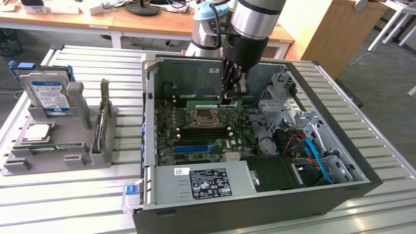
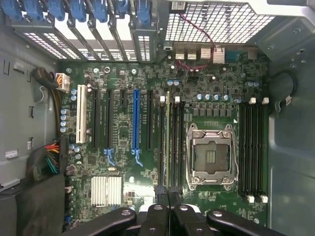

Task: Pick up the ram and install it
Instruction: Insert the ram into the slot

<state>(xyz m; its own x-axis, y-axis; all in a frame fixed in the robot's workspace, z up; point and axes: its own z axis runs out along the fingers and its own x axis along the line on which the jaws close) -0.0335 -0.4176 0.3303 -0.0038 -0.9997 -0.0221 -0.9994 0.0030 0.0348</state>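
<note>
Place: robotics lab in an office-like room
Table: slatted metal table (image 1: pixel 65 204) carrying an opened computer case (image 1: pixel 260 214)
Equipment: robot arm (image 1: pixel 255 19)
Background: wooden desks (image 1: pixel 65 20)

Silver arm (image 1: pixel 255 17), black fingers (image 2: pixel 159 202)

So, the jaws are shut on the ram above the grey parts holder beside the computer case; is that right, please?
Not quite: the jaws are shut on the ram inside the computer case, above the motherboard, not above the grey parts holder beside it; the exterior view shows this.
</note>
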